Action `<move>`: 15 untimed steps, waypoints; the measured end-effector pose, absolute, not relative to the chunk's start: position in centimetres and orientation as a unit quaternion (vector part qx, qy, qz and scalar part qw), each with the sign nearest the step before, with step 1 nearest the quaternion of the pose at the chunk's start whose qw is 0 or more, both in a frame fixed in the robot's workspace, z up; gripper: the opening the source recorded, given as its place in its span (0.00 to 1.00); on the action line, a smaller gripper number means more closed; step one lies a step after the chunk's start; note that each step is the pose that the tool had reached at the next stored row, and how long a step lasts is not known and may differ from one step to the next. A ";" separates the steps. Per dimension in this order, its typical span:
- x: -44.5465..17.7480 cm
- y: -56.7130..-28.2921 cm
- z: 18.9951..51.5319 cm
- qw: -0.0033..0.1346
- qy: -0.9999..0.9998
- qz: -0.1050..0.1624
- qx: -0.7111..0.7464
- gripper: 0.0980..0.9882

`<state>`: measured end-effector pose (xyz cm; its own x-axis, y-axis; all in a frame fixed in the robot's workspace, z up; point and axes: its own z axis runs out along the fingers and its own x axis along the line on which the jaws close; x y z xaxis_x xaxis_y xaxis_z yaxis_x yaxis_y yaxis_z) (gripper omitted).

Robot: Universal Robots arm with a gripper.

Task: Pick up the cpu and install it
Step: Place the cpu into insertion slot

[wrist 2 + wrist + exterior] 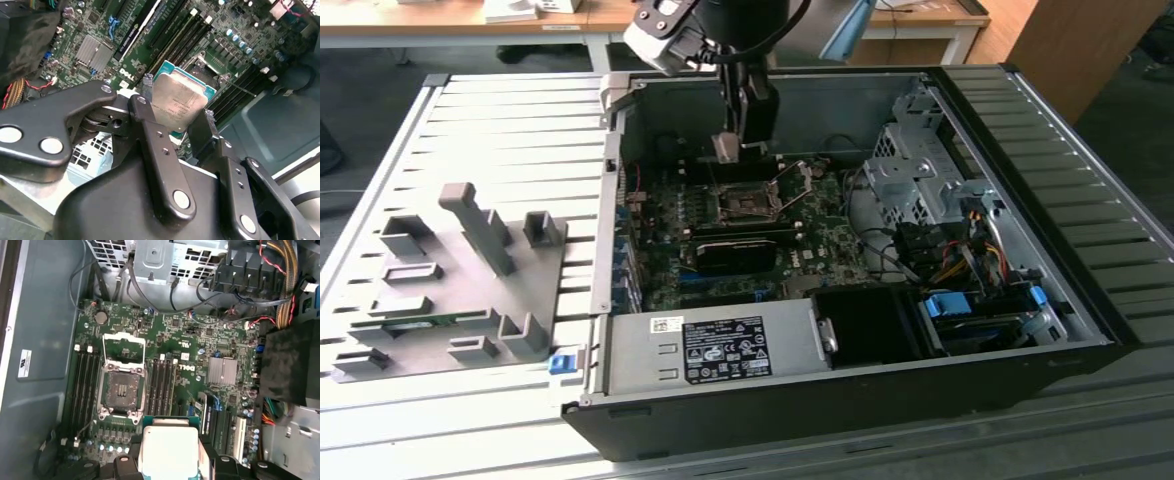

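Observation:
The cpu point(175, 100) is a flat square chip with a shiny silver top and a thin green rim. My gripper point(174, 114) is shut on it, one black finger point(147, 125) on each side. In the exterior view the gripper point(730, 152) hangs inside the open computer case with the cpu point(727, 147) at its tip, above the motherboard and a little behind the socket point(750, 205). In the first wrist view the cpu point(167, 450) is held beside the empty black socket point(121, 392), whose metal frame point(123, 347) is flipped open.
The open case point(1067, 250) lies on a slatted metal table. Memory slots point(162, 385) flank the socket, with a silver heatsink point(222, 371) nearby. A drive cage point(921, 170), bundled cables point(961, 250) and the power supply point(707, 350) crowd the case. A grey fixture tray point(454, 290) sits at the exterior view's left.

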<state>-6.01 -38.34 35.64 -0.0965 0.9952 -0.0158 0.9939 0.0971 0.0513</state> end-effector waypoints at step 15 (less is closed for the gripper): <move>-5.2 -37.7 34.4 0.024 0.723 0.012 0.690 0.48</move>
<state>-5.18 -37.74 34.40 -0.0454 0.9988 -0.0185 0.9976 0.0463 0.0510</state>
